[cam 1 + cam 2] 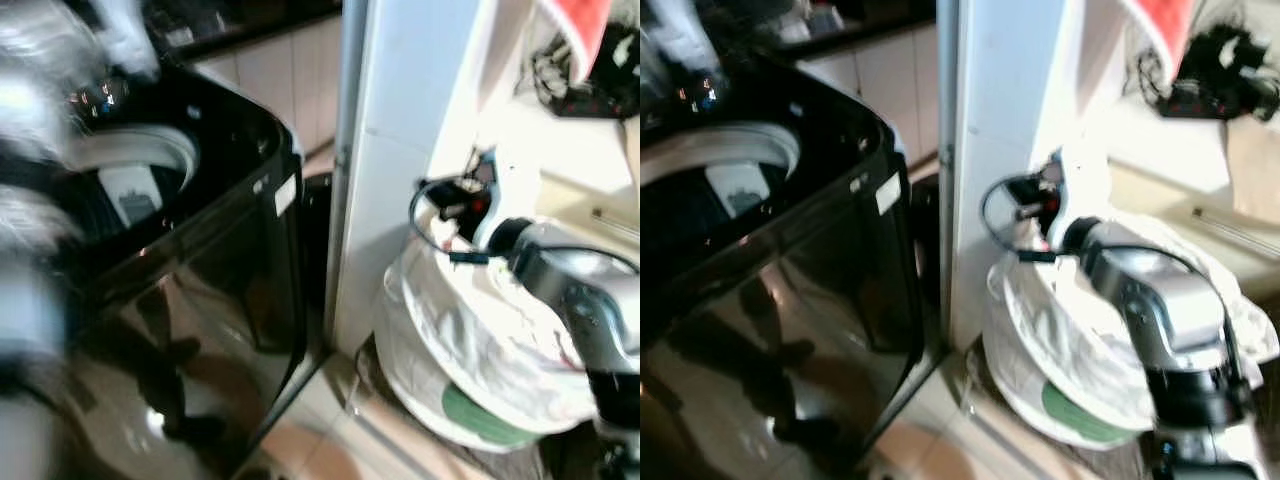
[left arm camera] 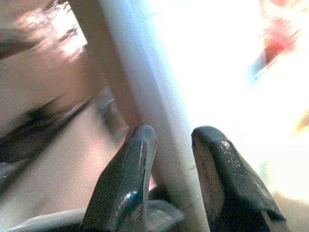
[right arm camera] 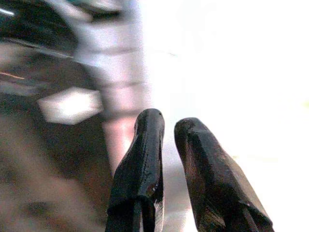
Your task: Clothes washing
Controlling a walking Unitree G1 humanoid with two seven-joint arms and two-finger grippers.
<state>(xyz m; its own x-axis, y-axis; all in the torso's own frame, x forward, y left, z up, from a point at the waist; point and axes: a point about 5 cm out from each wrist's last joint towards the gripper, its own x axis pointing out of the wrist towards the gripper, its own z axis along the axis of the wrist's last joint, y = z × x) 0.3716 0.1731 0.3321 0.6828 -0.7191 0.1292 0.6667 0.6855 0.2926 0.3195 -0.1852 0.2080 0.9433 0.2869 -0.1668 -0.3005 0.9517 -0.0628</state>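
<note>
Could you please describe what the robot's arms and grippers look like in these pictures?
The right arm is silver metal with a black joint section, and a black cable loops near its wrist. Each gripper, left gripper and right gripper, has two long, glossy black fingers with rounded tips.

My right arm (image 1: 1160,300) reaches forward at my right side, bent at the elbow, with a black cable looped beside its wrist. My right gripper (image 3: 169,126) holds its two black fingers a narrow gap apart, with nothing between them. My left gripper (image 2: 174,137) has its fingers parted slightly wider, likewise holding nothing
</note>
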